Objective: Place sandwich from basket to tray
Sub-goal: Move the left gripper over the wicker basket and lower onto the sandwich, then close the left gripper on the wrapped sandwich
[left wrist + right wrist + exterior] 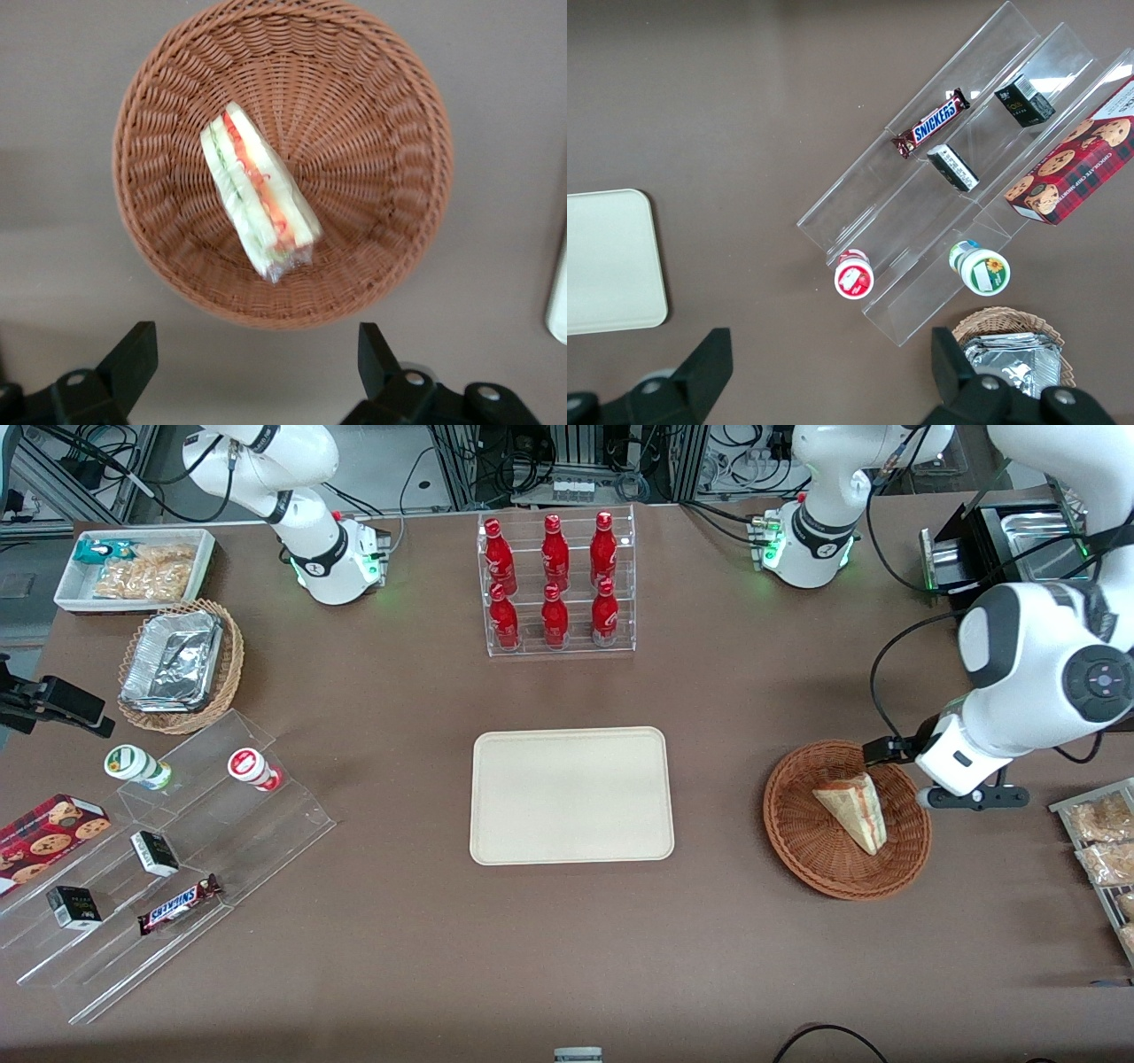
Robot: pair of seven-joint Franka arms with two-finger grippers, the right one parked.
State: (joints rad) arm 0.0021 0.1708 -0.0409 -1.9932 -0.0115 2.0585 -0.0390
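Nothing done yet: sandwich (257, 197) sits in basket (390, 106), tray (571, 794) bare, your gripper (257, 367) wide above basket edge, w/ grasp + transfer left.

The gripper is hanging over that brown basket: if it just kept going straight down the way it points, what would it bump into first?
Probably the table just beside the basket, or the basket's rim. The open gripper points down at its edge, not yet over the sandwich; depth is hard to judge.

The front view looks steeply down over the whole surface (567, 957). The left wrist view looks straight down, close above the basket (177, 266), which both views share; the gripper (257, 359) hangs above the basket's rim.
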